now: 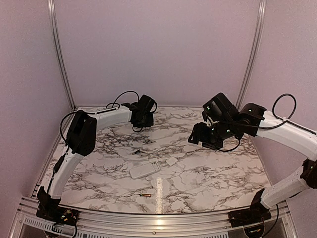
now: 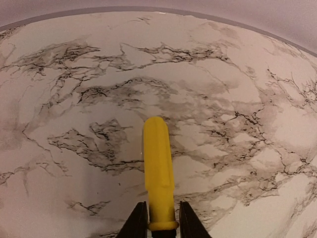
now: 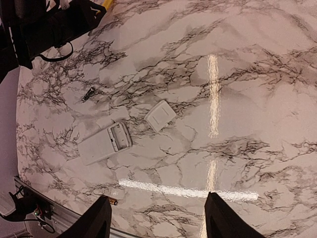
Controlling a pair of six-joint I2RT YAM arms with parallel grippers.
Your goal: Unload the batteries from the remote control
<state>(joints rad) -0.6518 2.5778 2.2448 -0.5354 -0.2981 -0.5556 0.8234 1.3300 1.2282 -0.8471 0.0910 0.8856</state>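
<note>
The white remote control [image 1: 144, 170] lies mid-table with its battery recess [image 3: 120, 137] uncovered and nothing in it. A coppery battery [image 1: 145, 196] rests near the front edge, and it also shows beside my right gripper's left finger [image 3: 113, 201]. A small dark battery [image 1: 135, 152] lies behind the remote. My left gripper [image 2: 161, 206] is at the back of the table, its fingers either side of a yellow screwdriver handle [image 2: 157, 158] with a thin gap on each side. My right gripper [image 3: 157, 215] hangs open and holds nothing above the table, right of the remote.
A small white cover piece [image 1: 171, 161] lies just right of the remote. The marble table [image 1: 213, 173] is walled by pale panels with aluminium posts [image 1: 59, 54], and a metal rail [image 1: 148, 218] runs along the front.
</note>
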